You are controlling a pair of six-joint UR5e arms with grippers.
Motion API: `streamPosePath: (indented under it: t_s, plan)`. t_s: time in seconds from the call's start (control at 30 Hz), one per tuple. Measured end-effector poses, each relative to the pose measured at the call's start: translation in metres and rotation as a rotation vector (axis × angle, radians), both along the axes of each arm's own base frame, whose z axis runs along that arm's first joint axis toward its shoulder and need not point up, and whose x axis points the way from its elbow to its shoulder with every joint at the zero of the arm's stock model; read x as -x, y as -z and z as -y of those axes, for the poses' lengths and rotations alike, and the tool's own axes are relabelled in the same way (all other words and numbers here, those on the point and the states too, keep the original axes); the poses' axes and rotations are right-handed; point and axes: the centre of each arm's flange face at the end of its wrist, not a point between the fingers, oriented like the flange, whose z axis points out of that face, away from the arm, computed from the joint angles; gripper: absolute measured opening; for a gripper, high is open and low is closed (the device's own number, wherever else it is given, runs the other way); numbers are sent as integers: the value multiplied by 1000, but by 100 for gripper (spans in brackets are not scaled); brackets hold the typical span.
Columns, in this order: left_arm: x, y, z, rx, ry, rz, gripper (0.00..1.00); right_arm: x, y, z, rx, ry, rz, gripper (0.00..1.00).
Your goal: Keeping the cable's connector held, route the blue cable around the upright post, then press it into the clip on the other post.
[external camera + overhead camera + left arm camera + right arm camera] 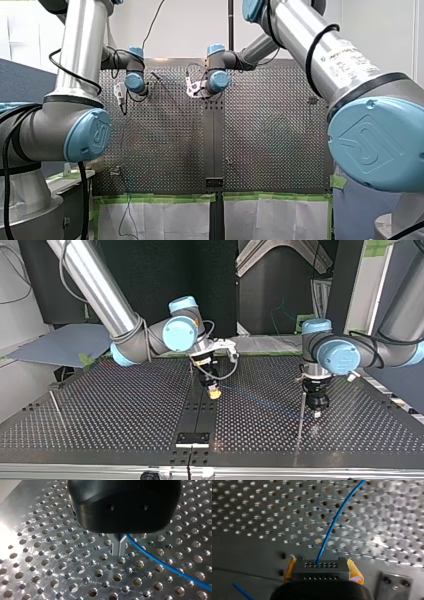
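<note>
- The upright post stands nearest; my left gripper is just beside it, metal fingers closed, seemingly on the blue cable.
- Farther back, my right gripper clamps the connector between yellow pads.
- Routing is in hand; next, carry the cable round the post without tugging.

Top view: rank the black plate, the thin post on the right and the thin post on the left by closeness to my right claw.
1. Black plate, mid near edge, just ahead of my right claw.
2. Right post, in the view's right half.
3. Left post, far left.
</note>
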Motion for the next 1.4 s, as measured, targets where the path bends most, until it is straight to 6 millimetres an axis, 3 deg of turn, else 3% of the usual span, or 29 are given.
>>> streamPosePath:
  t_s: [0.4, 0.47, 0.5, 0.53, 0.57, 0.6, 0.67, 1.0, 1.23, 1.4]
  plan:
    - [8, 7, 5, 51, -20, -55, 4, 15, 41, -4, -54, 16, -60, 0]
    - [10, 8, 6, 49, -19, -68, 29, 17, 47, -4, -62, 15, -67, 0]
    - [10, 9, 7, 46, -19, -75, 29, 18, 49, -4, -65, 14, -69, 0]
    - [11, 10, 7, 43, -18, -85, 54, 18, 51, -4, -68, 10, -71, 0]
    - [12, 10, 8, 41, -18, -91, 72, 18, 52, -4, -69, 8, -72, 0]
    - [13, 11, 8, 39, -17, -97, 72, 19, 53, -4, -70, 6, -72, 0]
    - [15, 12, 9, 40, -16, -110, 100, 19, 55, -4, -73, 2, -74, 0]
    - [15, 14, 11, 112, 2, -113, 100, 26, 83, -7, -100, 3, -94, 0]
    - [6, 34, 12, 141, 26, -136, 100, 32, 120, -10, -123, 9, -100, 0]
    - [4, 37, 10, 148, 31, -137, 100, 39, 148, -12, -141, 15, -105, 0]
